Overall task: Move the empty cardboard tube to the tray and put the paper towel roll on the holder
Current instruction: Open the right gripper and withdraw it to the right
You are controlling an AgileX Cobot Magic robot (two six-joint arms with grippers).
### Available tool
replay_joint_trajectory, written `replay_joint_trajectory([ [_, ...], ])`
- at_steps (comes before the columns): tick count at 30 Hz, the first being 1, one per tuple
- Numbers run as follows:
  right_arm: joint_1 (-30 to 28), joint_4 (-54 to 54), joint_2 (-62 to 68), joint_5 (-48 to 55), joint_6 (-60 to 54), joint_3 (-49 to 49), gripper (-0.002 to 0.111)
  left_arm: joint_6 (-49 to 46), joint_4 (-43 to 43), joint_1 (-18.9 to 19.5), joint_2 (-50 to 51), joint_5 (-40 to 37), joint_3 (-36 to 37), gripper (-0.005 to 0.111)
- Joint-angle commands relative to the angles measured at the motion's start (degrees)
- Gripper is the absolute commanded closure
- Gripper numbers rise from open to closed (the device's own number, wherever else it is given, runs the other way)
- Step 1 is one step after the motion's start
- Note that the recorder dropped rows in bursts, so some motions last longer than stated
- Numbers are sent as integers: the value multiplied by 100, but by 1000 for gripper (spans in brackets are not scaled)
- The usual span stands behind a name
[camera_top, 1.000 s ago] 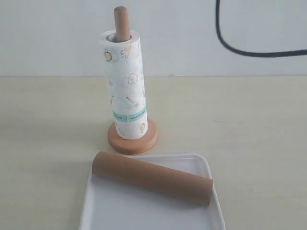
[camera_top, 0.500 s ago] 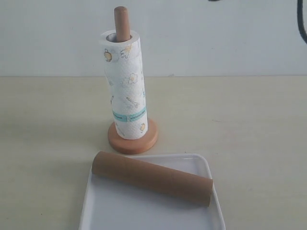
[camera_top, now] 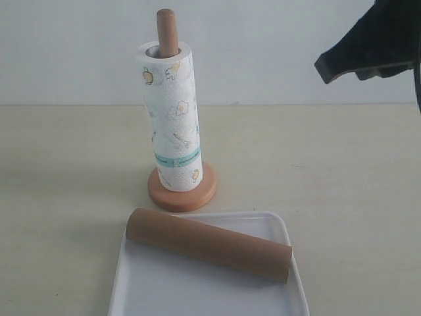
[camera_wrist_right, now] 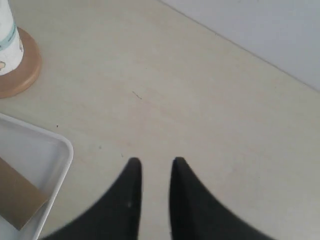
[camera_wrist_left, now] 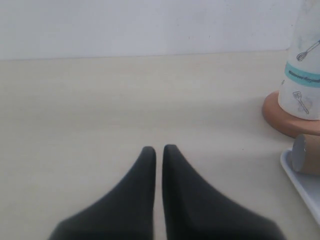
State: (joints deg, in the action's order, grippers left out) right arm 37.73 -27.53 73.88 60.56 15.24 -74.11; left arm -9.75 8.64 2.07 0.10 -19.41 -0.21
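Observation:
The paper towel roll (camera_top: 172, 118) stands upright on the holder (camera_top: 196, 196), whose wooden post (camera_top: 166, 31) sticks out of the roll's top. In front of it the empty cardboard tube (camera_top: 207, 245) lies slantwise in the white tray (camera_top: 197, 293). My right gripper (camera_top: 332, 66) hangs high at the right, far from both; in the right wrist view its fingers (camera_wrist_right: 156, 162) stand a little apart over bare table, with nothing between them. My left gripper (camera_wrist_left: 159, 148) is shut and empty, low over the table, with the holder's base (camera_wrist_left: 280, 117) and the tube's end (camera_wrist_left: 307, 155) off to one side.
The pale wooden tabletop (camera_top: 329, 171) runs back to a white wall. One rounded corner of the tray (camera_wrist_right: 57, 160), the tube's end (camera_wrist_right: 15, 200) and the holder's base (camera_wrist_right: 20, 70) show in the right wrist view.
The black cable at the upper right swung off to the right, and the right arm's dark gripper has come into the exterior view there. Roll, holder, tube and tray have not moved.

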Motion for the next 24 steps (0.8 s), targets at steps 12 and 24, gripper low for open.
replay_joint_trajectory([
  [12, 12, 78, -4, 145, 132, -22, 107, -37, -8, 19, -10, 10, 21, 103],
  [24, 12, 35, 51, 134, 1138, -22, 107, -37, -8, 19, -10, 10, 21, 103],
])
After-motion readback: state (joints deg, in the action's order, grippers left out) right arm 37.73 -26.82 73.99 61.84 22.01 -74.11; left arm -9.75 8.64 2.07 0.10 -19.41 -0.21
